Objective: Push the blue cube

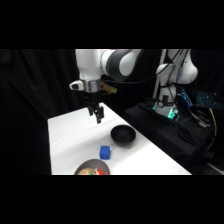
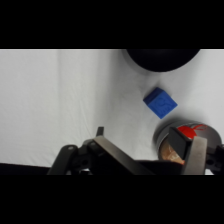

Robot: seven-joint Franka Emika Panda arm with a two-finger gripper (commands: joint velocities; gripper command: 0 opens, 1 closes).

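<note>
The blue cube [image 1: 104, 152] sits on the white table [image 1: 70, 135], between the black bowl [image 1: 122, 135] and a plate at the front edge. My gripper [image 1: 96, 115] hangs above the table, farther back than the cube and well apart from it. It is open with nothing between its fingers. In the wrist view the blue cube [image 2: 160, 102] lies above and right of the gripper [image 2: 147, 141], just below the black bowl [image 2: 160, 59]. One finger [image 2: 195, 152] overlaps the plate in that view.
A round plate [image 1: 92, 169] with red and pale food on it lies at the table's front edge, close to the cube; the plate [image 2: 167, 137] also shows in the wrist view. Dark equipment and cables [image 1: 200, 115] stand right of the table. Black curtains hang behind.
</note>
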